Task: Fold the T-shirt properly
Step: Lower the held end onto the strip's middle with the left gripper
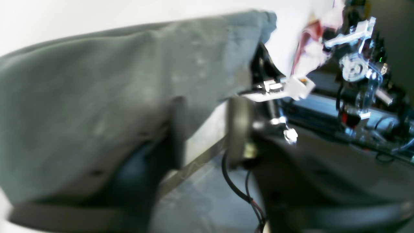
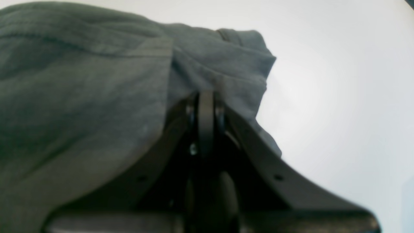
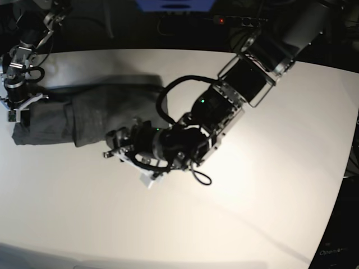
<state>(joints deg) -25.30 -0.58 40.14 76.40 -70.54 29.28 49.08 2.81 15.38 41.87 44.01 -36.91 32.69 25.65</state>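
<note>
Nearest, the left tool [image 3: 112,144] sits at the T-shirt's [image 3: 95,115] 5 o'clock edge, jaws apart with no cloth between them. Farther off at 9 o'clock, the right tool [image 2: 206,97] is clamped on a fold, probably anchoring it on the bench [image 3: 269,185]. No readable labels anywhere.

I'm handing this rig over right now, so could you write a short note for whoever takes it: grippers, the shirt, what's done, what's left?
Right gripper: shut on the T-shirt, pinching a bunched edge at the table's far left in the base view.
Left gripper: jaws apart, beside the shirt's near edge; no clear hold on it.
T-shirt: lies on the white table as a long, wrinkled band.
Done: partly gathered lengthwise.
Left: flatten, finish the folds, then release.
</note>
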